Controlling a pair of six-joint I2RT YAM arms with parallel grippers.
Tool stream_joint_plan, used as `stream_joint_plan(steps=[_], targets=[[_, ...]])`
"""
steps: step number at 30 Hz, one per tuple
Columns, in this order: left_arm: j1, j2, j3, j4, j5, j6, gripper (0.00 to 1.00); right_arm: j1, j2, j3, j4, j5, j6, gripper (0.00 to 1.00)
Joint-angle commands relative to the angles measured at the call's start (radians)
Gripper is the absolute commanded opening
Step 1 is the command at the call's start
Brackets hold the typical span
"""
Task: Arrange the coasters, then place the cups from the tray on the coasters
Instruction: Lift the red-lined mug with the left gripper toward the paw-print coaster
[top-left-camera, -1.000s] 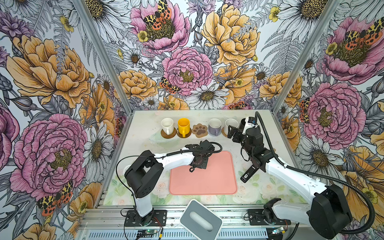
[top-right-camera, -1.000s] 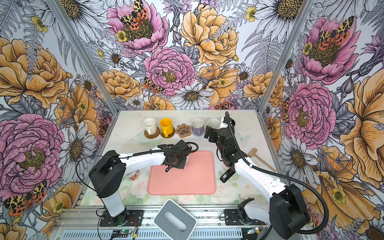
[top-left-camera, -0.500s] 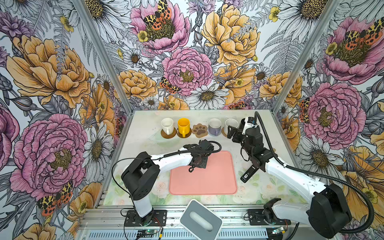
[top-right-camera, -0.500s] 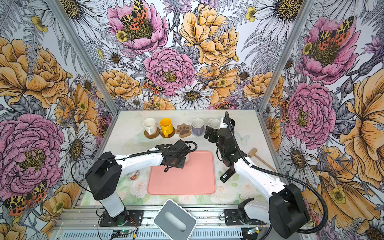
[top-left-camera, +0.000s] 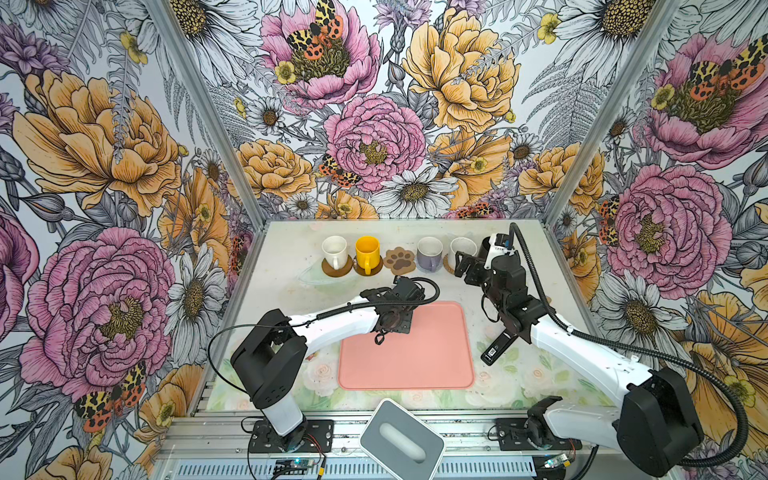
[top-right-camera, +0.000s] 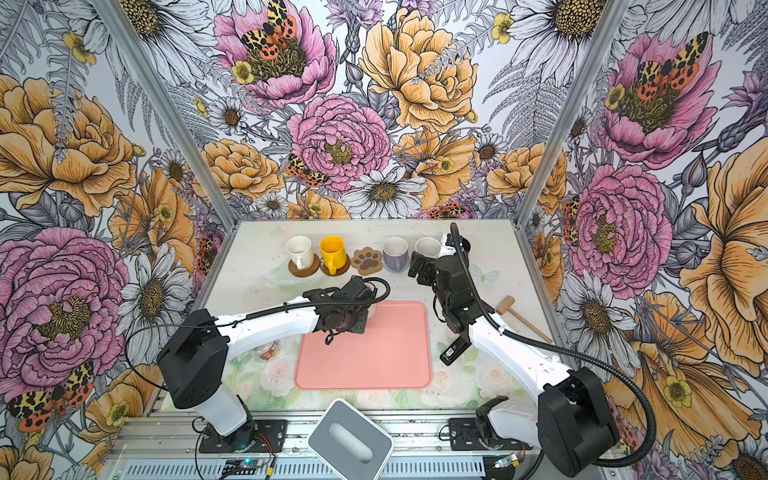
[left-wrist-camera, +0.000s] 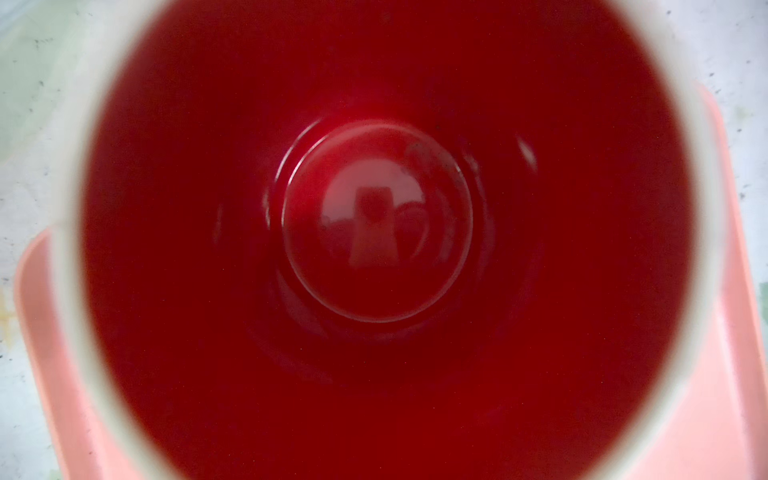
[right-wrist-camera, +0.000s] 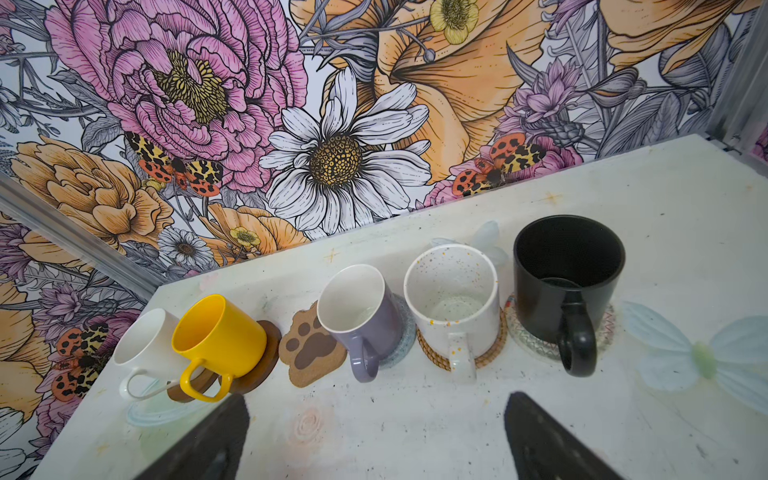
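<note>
**Item: red-lined mug.** We log the red-lined mug (left-wrist-camera: 374, 249) directly under the left gripper (top-left-camera: 394, 321), over the far left corner of the tray (top-left-camera: 428, 357). The left wrist view looks straight down into its glossy red bowl, with a white rim all round and pink tray (left-wrist-camera: 727, 374) beneath. No finger shows in that view. In both top views the wrist covers the mug, so we cannot tell whether this gripper pinches it.

**Item: right gripper** (right-wrist-camera: 378, 399). Its jaws are spread wide and hold nothing. It hangs just in front of the speckled mug (right-wrist-camera: 453, 299) and the black mug (right-wrist-camera: 569, 282).

**Row at the far edge of the bench** (top-left-camera: 291, 257):
- The cream mug (top-left-camera: 335, 251) and the yellow mug (top-left-camera: 367, 251) each stand on a brown disc.
- The paw-print coaster (top-left-camera: 400, 260) lies bare.
- The lavender mug (top-left-camera: 429, 253) comes next, then the speckled and black mugs.

**View differences.**
- Only the right wrist view shows us the grey-blue woven coaster (right-wrist-camera: 405, 343), the rattan coaster (right-wrist-camera: 492, 349) and the multicoloured patterned coaster (right-wrist-camera: 604, 332) under the last three mugs.
- A top view alone shows a wooden mallet (top-right-camera: 519, 318) on the right of the bench.
</note>
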Motion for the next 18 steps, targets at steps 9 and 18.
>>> stream_joint_plan(steps=[9, 18], targets=[[0.021, -0.073, -0.003, 0.086, -0.075, -0.026, 0.00, -0.005, 0.003, 0.001, 0.011, -0.009, 0.002, 0.98], [0.053, -0.052, 0.037, 0.114, -0.095, -0.010, 0.00, -0.006, 0.012, 0.006, 0.013, -0.018, -0.001, 0.98]])
